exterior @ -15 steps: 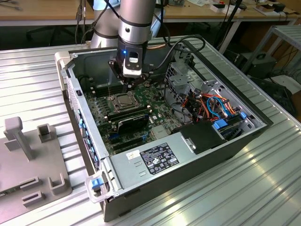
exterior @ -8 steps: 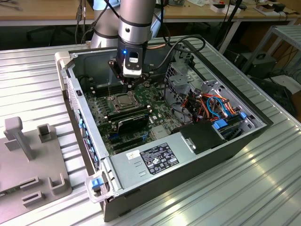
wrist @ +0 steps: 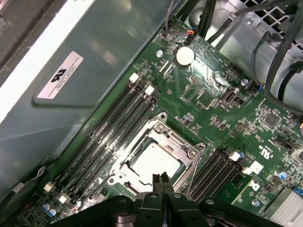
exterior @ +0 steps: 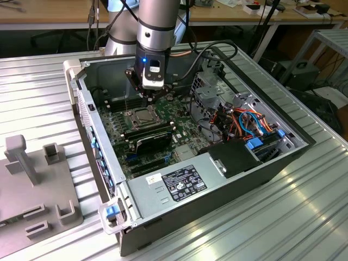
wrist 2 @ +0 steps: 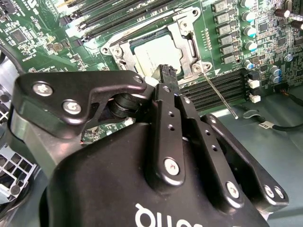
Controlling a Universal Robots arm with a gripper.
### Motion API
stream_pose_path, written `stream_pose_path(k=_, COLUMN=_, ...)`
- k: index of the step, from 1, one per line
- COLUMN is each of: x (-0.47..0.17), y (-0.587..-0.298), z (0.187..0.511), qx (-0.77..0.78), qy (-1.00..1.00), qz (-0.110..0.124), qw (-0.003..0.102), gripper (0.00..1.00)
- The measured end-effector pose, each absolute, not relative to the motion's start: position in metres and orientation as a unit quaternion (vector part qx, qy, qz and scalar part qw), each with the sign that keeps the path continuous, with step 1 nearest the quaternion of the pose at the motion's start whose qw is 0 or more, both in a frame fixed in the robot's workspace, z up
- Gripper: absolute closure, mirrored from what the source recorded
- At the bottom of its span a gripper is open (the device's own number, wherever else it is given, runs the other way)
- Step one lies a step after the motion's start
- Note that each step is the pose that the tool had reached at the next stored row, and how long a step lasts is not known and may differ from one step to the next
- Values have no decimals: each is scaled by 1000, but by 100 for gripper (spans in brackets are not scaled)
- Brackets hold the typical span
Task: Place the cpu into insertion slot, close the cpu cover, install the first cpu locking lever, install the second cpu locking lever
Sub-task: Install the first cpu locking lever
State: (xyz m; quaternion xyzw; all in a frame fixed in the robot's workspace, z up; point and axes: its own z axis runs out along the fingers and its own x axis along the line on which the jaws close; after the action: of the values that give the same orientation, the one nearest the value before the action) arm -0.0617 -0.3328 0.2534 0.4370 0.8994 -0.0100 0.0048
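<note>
Cpu (wrist: 154,160) sits flat in the insertion slot (wrist 2: 119,52). The cpu cover (wrist: 177,138) appears lowered over its edges, and the chip top shows through the window. We see one locking lever (wrist 2: 218,92) standing free, slanting up beside the socket, so we judge it unlatched. Gripper (wrist: 162,182) hangs just above the socket, fingers pressed together and holding nothing; we take this as a pushing pose rather than a grasp. Writing: a white label (wrist: 59,75) on the chassis wall and a black label (exterior: 185,182) on the power supply; we transcribe neither.
</note>
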Motion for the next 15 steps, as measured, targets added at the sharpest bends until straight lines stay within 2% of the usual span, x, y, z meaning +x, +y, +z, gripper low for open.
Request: stream_pose_path(k=15, x=-62, y=-333, z=256, qx=398, qy=917, qz=-10, qw=5, gripper=89)
